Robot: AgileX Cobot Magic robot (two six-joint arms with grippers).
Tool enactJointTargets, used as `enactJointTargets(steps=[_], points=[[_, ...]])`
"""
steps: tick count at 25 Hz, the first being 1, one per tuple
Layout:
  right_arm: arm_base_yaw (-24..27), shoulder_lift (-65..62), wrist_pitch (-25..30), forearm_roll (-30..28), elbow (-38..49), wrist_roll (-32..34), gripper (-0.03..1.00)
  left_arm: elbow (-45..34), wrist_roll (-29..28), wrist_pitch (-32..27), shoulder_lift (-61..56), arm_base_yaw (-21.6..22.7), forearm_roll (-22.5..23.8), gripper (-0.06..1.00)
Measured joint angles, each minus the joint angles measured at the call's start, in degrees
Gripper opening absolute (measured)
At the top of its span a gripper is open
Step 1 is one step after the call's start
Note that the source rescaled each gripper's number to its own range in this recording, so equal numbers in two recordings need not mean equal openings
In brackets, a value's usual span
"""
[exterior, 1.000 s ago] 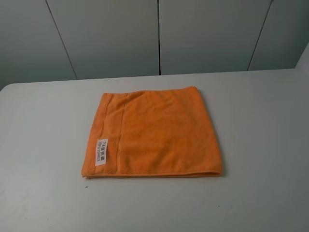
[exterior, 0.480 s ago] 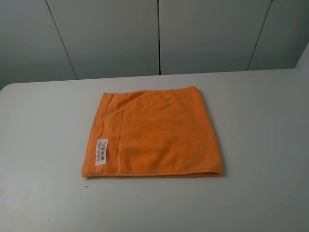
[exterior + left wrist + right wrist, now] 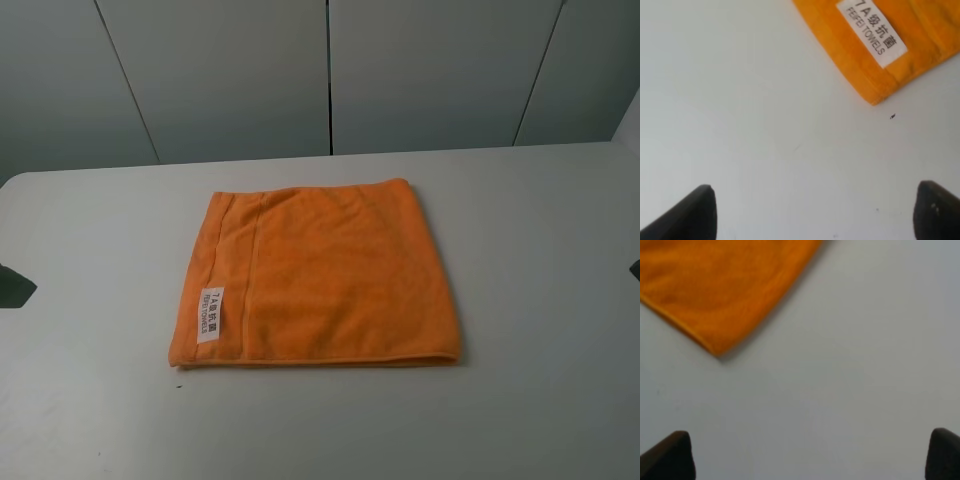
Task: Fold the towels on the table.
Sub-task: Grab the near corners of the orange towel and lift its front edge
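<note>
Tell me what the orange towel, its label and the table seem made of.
Towel: soft matte fabric, probably microfiber; fuzzy nap, stitched hem band.
Label: white cloth tag, likely; black print.
Table: smooth white hard top, perhaps laminate or plastic; no grain.

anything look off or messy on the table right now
Nothing much. The orange towel lies flat and smooth on the white table, with no spill or damage showing. The only oddity is a tiny dark speck on the table just off the towel's corner near the label.
</note>
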State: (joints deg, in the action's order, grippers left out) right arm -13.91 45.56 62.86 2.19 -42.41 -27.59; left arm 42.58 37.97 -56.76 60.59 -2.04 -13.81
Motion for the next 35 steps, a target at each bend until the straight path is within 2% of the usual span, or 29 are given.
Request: enactJointTargets(steps=[6, 11, 15, 18, 20, 26, 29, 35], points=[[-5.75, 13.97, -4.84, 0.08, 0.0, -13.65, 1.0, 3.14, 17.21, 4.29, 11.52, -6.75, -1.15, 1.0], [-10.79, 21.61, -7.46, 0.13, 0.0, -20.92, 1.0, 4.52, 23.57, 5.79, 16.57, -11.38, -1.27, 1.0], [-14.23, 24.21, -15.3, 0.37, 0.0, -25.17, 1.0, 4.52, 30.28, 6.25, 18.01, -15.08, -0.46, 1.0], [-15.73, 24.21, -23.09, 4.04, 0.0, -24.75, 1.0, 4.54, 32.18, 7.21, 18.13, -17.95, 2.54, 1.0], [-16.0, 24.21, -24.92, 6.2, 0.0, -24.41, 1.0, 4.54, 32.43, 7.21, 18.13, -18.75, 4.35, 1.0], [-16.09, 28.1, -22.56, 2.76, -0.04, -24.3, 1.0, 4.65, 32.43, 7.4, 20.44, -19.49, 5.36, 1.0], [-16.49, 31.61, -20.87, 2.61, -0.16, -25.39, 1.0, 4.65, 32.43, 7.78, 24.03, -21.7, 5.16, 1.0], [-22.66, 39.11, -19.01, 1.53, -1.23, -27.09, 1.0, 4.67, 31.19, 8.88, 31.33, -25.13, 4.74, 1.0]])
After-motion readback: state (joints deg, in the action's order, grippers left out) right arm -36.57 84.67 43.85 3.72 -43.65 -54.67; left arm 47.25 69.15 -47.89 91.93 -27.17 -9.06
